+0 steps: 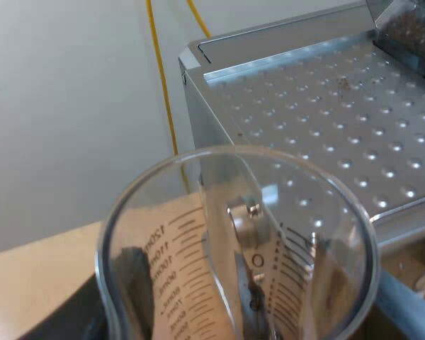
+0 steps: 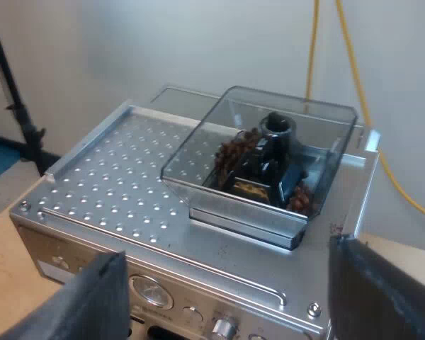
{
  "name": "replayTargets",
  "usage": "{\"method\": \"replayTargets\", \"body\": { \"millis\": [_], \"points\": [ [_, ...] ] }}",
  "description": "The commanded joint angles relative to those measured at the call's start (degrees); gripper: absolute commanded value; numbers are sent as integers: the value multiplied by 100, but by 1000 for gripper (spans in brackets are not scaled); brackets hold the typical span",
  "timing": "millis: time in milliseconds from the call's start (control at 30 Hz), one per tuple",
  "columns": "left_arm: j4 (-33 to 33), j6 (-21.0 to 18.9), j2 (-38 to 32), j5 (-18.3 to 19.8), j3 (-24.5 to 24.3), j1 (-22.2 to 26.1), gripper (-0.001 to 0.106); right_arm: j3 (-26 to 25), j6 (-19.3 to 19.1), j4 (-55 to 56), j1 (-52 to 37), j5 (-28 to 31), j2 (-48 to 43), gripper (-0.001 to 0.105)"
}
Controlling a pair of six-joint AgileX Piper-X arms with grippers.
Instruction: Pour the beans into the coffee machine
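The clear measuring glass [image 1: 237, 241], with printed millilitre marks, stands between my left gripper's [image 1: 248, 315] dark fingers [image 1: 131, 283], which are shut on it. I see no beans inside it. It is held beside the edge of the espresso machine's dimpled metal top [image 1: 340, 120]. The smoky bean hopper [image 2: 262, 159] sits on that top with no lid on, with brown beans [image 2: 234, 150] piled around its black centre piece. My right gripper [image 2: 227, 297] hovers over the machine's front edge, open, with nothing between its fingers [image 2: 92, 297].
A loose bean [image 1: 343, 83] lies on the dimpled top. Knobs and a dial [image 2: 150, 290] line the machine's front. Yellow cables [image 2: 354, 78] hang on the wall behind it. A black stand pole [image 2: 10, 85] rises beside it. The wooden table [image 1: 35, 276] lies below.
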Motion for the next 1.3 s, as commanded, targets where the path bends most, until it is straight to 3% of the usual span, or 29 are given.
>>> {"method": "replayTargets", "body": {
  "millis": [33, 300, 400, 500, 567, 667, 1033, 1300],
  "points": [
    [-92, -27, 116, -93, -250, -12, 29, -68, -11, -17, 6, -43, -35, 62],
    [-92, -27, 755, 75, -913, -23, 29, -68, 65, 369, 6, -43, 4, 62],
    [-92, 53, 1030, 79, -1101, -279, 29, -68, 65, 373, 6, -43, 35, 62],
    [-106, 270, 1145, -95, -1156, -538, 29, -68, 65, 373, 6, -55, 54, 62],
    [-119, 484, 1249, -441, -1206, -717, 29, -68, 65, 373, 6, -78, 53, 62],
    [-117, 575, 1466, -569, -1364, -812, 29, -68, 65, 373, 6, -179, 53, 62],
    [-117, 575, 2258, -569, -2383, -810, 29, -68, 65, 373, 6, -178, 53, 62],
    [-117, 575, 2563, -558, -2580, -879, 29, -68, 65, 373, 6, -178, 53, 62]
  ]
}}
